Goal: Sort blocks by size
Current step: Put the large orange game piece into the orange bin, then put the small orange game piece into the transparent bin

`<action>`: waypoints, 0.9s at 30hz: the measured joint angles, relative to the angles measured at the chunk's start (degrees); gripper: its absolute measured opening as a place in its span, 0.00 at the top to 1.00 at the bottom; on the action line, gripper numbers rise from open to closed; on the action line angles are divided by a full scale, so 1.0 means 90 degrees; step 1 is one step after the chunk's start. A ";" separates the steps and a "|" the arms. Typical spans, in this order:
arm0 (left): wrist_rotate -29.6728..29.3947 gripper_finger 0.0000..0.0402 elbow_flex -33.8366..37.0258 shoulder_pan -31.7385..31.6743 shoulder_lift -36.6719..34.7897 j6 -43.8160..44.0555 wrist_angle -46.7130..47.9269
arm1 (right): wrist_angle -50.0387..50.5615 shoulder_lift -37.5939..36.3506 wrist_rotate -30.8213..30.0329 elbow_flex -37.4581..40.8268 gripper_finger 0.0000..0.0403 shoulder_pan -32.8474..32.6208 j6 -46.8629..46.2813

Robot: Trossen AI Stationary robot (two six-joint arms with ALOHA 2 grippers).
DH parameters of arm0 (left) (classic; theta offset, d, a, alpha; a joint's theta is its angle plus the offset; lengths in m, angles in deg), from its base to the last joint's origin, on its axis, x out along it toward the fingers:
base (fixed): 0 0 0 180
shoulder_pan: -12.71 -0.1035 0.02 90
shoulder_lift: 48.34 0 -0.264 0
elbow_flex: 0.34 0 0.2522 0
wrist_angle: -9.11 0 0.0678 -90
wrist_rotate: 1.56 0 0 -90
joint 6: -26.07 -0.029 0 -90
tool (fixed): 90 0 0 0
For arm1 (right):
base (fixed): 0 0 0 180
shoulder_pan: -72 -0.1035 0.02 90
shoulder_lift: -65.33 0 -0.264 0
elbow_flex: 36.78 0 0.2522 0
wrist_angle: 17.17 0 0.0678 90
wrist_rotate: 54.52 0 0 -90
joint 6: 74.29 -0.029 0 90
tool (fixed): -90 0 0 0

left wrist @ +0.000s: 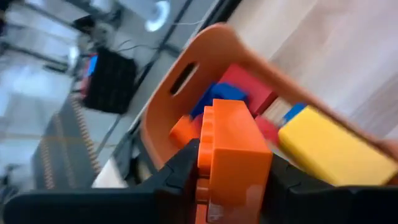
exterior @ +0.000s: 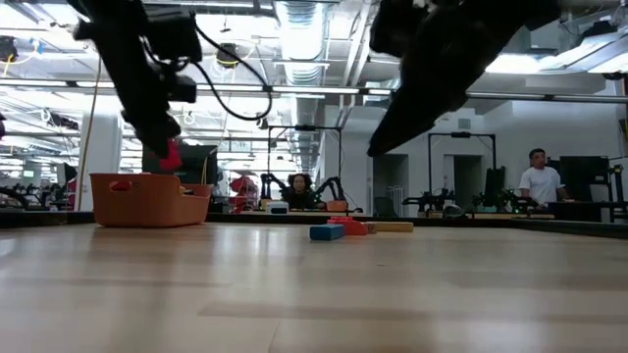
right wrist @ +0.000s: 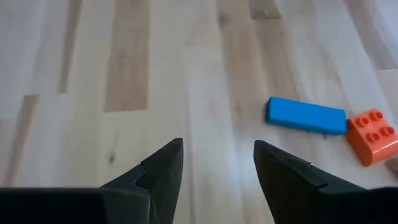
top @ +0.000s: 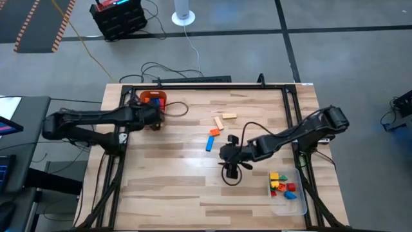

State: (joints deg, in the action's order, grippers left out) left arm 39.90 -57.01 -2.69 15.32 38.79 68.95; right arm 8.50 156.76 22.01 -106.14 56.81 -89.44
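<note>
Your left gripper (left wrist: 233, 186) clamps an orange block (left wrist: 235, 155) over the orange bin (left wrist: 211, 46); it looks light, rigid and slick, so hold its flat sides. Your right gripper (right wrist: 217, 165), jaws wide and empty, hovers near the blue block (right wrist: 306, 116); take it across its narrow width.

Two matte black jointed arms, the left arm (top: 90, 121) and the right arm (top: 302, 132), carry looping black cables and end in blunt, wedge-shaped black plastic fingers (right wrist: 163, 171) with smooth faces.
</note>
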 joint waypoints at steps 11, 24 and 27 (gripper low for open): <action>0.3065 0.74 0.0071 -0.2731 0.0024 -0.2295 -0.1497 | -0.0210 0.0152 -0.0025 0.0001 0.44 -0.0144 -0.0316; 0.3607 0.41 0.0064 -0.2887 0.0008 -0.2512 -0.1394 | -0.0138 0.0125 -0.0471 0.0001 0.44 0.0045 -0.0121; 0.4029 0.39 0.0064 -0.2555 0.0005 -0.2455 -0.1611 | 0.0022 0.0125 -0.0474 0.0001 0.44 0.0266 0.0036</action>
State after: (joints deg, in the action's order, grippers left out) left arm 76.15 -56.43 -25.68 15.37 16.70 54.45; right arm 8.70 157.88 17.75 -106.13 59.20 -89.12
